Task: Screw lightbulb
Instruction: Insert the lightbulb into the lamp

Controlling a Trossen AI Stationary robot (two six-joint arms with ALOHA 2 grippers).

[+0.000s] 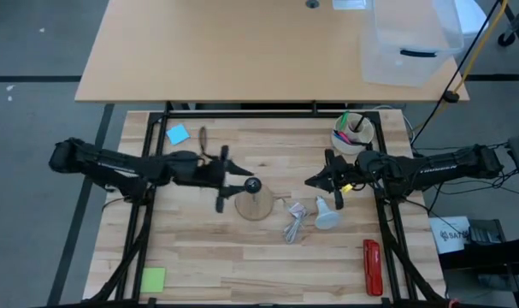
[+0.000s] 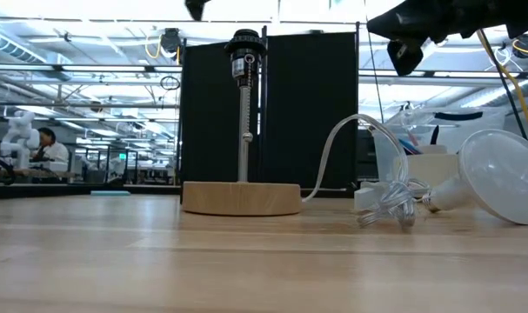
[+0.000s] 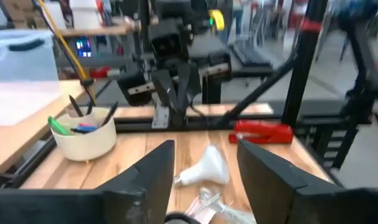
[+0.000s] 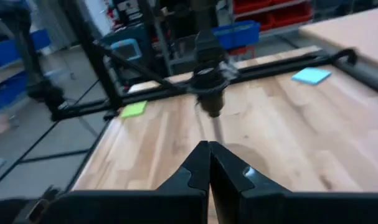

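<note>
The white lightbulb [image 1: 327,215] lies on its side on the wooden table, globe toward the near edge; it also shows in the low view [image 2: 498,178] and the left wrist view [image 3: 207,167]. The lamp stands left of it: a round wooden base [image 1: 257,206] with a thin pole and a black socket [image 2: 246,50] on top. My left gripper [image 1: 233,180] is open and empty, just left of the socket and a little above it [image 3: 204,146]. My right gripper [image 1: 312,181] is shut and empty [image 4: 208,148], in the air above the table, right of the lamp and beyond the bulb.
A clear cord [image 1: 295,224] lies coiled between the base and the bulb. A white cup of pens [image 1: 353,134] stands at the far right, a red stapler [image 1: 372,266] at the near right. A blue note [image 1: 178,134] and a green note [image 1: 153,278] lie at the left.
</note>
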